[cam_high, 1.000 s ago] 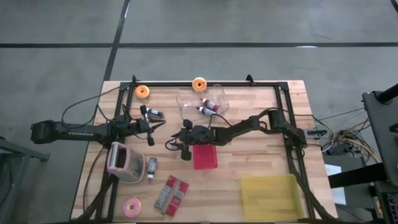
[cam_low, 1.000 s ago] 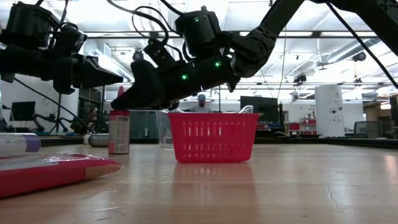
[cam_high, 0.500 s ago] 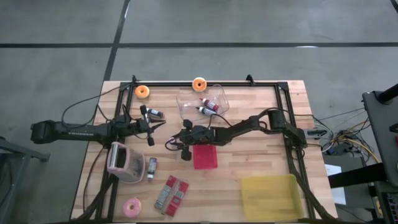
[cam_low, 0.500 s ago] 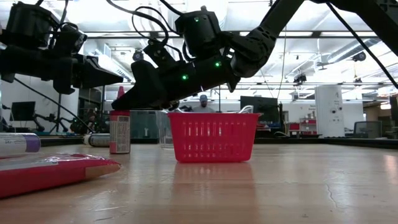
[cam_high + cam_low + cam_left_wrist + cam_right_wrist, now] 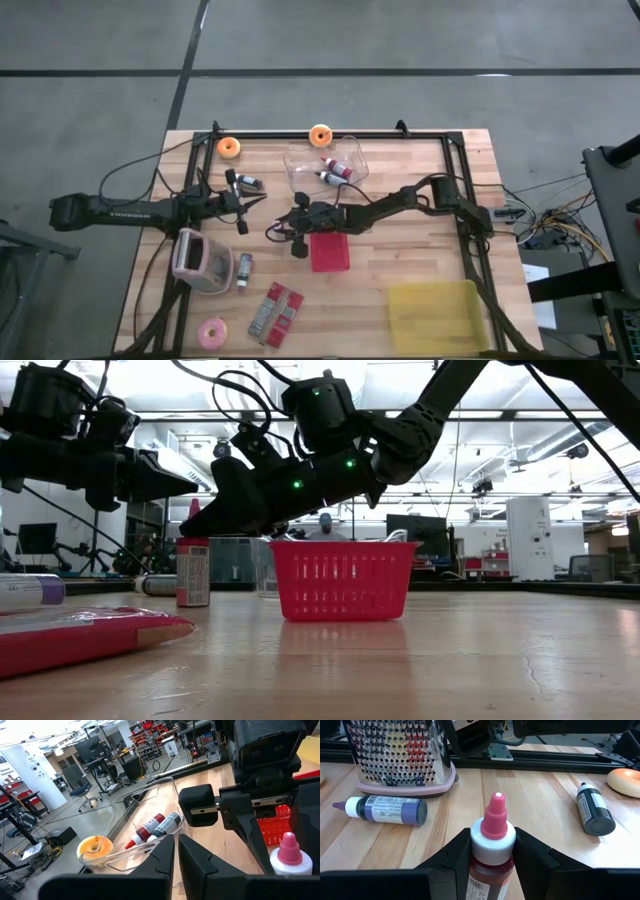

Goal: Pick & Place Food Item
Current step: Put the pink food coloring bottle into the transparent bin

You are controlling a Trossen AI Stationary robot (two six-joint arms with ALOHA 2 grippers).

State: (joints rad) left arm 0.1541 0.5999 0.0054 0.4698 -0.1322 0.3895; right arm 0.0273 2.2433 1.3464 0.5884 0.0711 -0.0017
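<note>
Looking down from the high view: right gripper (image 5: 297, 243) sits just left of the red basket (image 5: 330, 251) near table centre, arm stretched in low from the right edge. The bottle it grips is too small and too covered to make out here. Left gripper (image 5: 241, 205) hangs over the left half of the table, arm level, near a black-capped bottle (image 5: 248, 184). Clear tub (image 5: 300, 160) at the back holds two small bottles; orange donuts (image 5: 229, 147) lie along the back edge, yellow bin (image 5: 433, 315) at front right.

Low view: small bottle (image 5: 192, 567) stands upright on the wood just left of the basket, red cap, printed label. Its collar is hidden by the right gripper coming down over it at a slant. Left arm is cut off at the upper left.

Left wrist view: left fingers (image 5: 162, 862) pressed nearly together, nothing between them. Pink cap of the bottle (image 5: 290, 853) shows at the corner, between the other arm's fingers.

Right wrist view: right fingers (image 5: 457, 851) pinch the bottle's white collar from both sides; pink nozzle cap (image 5: 495, 818), reddish contents. Bottle base is cut off. Grater (image 5: 399, 756) and a purple bottle (image 5: 385, 809) lying on its side sit beyond.
</note>
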